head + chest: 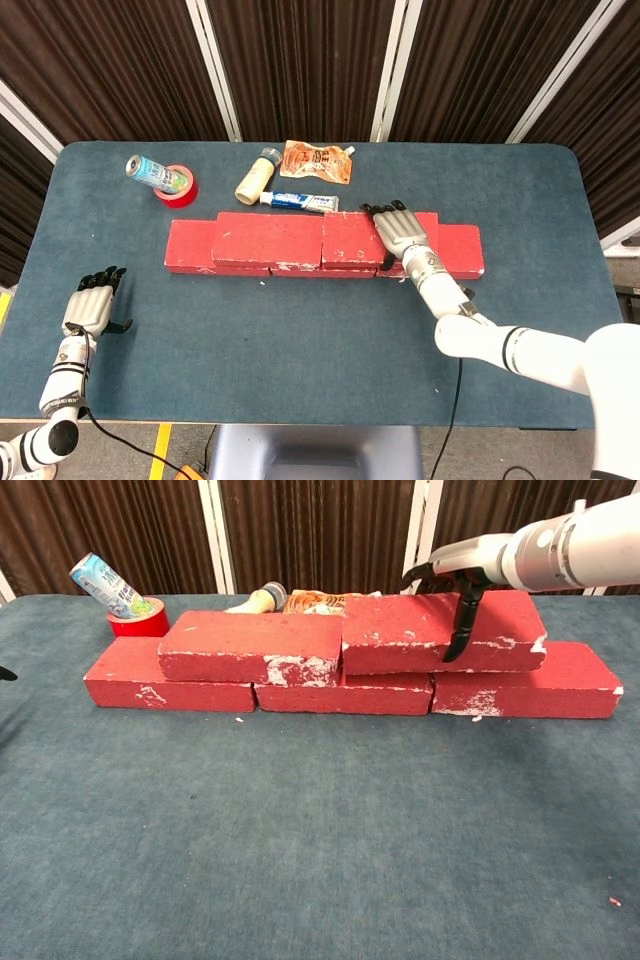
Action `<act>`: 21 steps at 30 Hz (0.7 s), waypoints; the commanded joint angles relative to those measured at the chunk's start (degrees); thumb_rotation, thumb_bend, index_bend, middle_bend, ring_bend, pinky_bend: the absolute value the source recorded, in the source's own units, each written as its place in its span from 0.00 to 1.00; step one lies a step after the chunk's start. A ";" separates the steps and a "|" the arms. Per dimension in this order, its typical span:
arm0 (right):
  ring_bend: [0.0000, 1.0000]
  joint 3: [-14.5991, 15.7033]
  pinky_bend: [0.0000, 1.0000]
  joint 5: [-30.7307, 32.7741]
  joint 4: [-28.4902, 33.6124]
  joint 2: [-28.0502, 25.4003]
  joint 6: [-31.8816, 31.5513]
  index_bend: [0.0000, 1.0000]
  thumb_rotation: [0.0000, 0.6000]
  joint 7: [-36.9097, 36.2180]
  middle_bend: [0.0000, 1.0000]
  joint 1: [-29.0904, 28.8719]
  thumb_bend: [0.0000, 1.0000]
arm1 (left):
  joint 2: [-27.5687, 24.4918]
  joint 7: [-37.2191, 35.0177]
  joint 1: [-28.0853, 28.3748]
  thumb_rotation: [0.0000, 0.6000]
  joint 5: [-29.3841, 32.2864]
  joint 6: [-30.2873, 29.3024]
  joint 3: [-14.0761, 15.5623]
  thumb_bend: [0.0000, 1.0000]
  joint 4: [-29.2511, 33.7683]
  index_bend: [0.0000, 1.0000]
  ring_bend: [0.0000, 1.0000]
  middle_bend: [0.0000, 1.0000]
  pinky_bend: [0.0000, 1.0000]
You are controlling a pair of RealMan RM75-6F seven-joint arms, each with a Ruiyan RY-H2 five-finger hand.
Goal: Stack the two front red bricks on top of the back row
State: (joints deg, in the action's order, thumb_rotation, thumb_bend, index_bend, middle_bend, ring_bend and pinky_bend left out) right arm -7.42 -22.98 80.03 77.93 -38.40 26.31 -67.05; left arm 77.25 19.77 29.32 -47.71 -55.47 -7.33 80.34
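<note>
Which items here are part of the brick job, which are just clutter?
Job: right top brick, held by right hand; left top brick; bottom row bricks.

Clutter: can, red tape roll, bottle, toothpaste tube, snack pouch. Left hand idle.

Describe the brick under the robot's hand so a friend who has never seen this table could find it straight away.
On the dark blue felt-covered table a low wall of chalk-scuffed red bricks runs left to right. The brick in question is the right-hand red brick of the top layer, end to end with the other top brick. It alone has the right hand on it, thumb on its front face, fingers over its back edge.
</note>
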 commanded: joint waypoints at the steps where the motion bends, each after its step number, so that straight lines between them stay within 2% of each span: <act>1: 0.29 0.18 0.04 0.05 -0.42 0.31 0.20 0.08 1.00 -0.27 0.27 -0.24 0.05 | 0.20 -0.15 -0.08 1.00 -0.22 -0.06 0.10 0.26 -0.24 0.00 0.00 0.00 0.04; 21: 0.29 1.43 0.04 -0.47 -2.83 1.92 1.39 0.08 1.00 -1.95 0.27 -0.95 0.05 | 0.39 -0.06 -0.10 1.00 0.41 0.01 -0.06 0.26 -0.72 0.00 0.00 0.00 0.04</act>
State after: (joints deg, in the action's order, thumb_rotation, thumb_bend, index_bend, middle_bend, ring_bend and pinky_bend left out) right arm -6.03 -23.39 77.28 79.77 -37.07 24.40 -67.94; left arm 77.60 19.79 29.18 -47.35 -55.61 -7.36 79.79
